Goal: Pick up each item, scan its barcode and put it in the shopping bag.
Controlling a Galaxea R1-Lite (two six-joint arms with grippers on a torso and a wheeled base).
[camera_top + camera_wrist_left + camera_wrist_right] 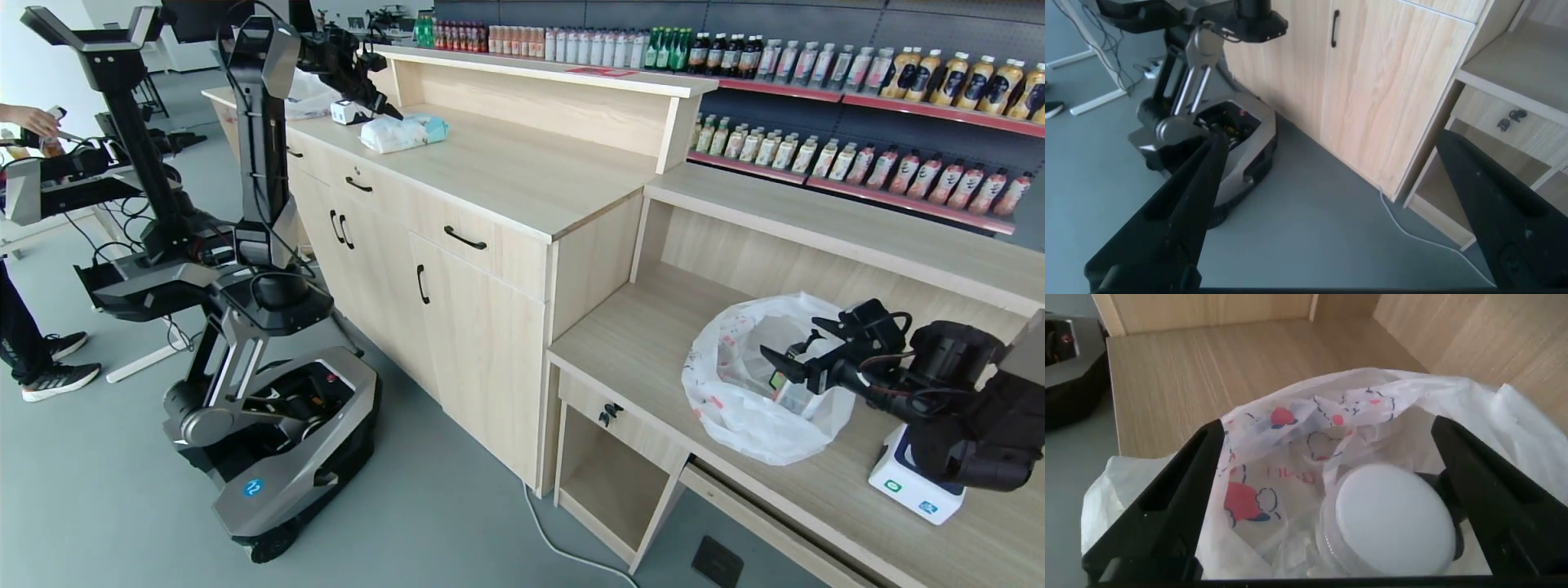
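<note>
A pale wood counter (637,343) runs in two levels through a shop: a taller part with cabinet doors and black handles, and a lower part beside it. Behind, dark shelves (849,98) carry rows of bottles. The floor (1315,220) is grey, with a white cable (571,547) trailing over it. Another robot (253,286) stands at the taller part, near a pack of wipes (404,132).

On the lower part lies a white shopping bag (735,392) printed with red marks, its mouth open. A white box (914,490) with small green and blue marks sits just beside it.

The right gripper (790,339) hangs at the bag's mouth, fingers (1167,514) apart. A container with a round white lid (1392,518) sits inside the bag between them, close to one finger and well clear of the other; whether it touches the near one I cannot tell.

The left gripper (1331,139) hangs over the floor, fingers (1176,220) wide apart with nothing between them.
</note>
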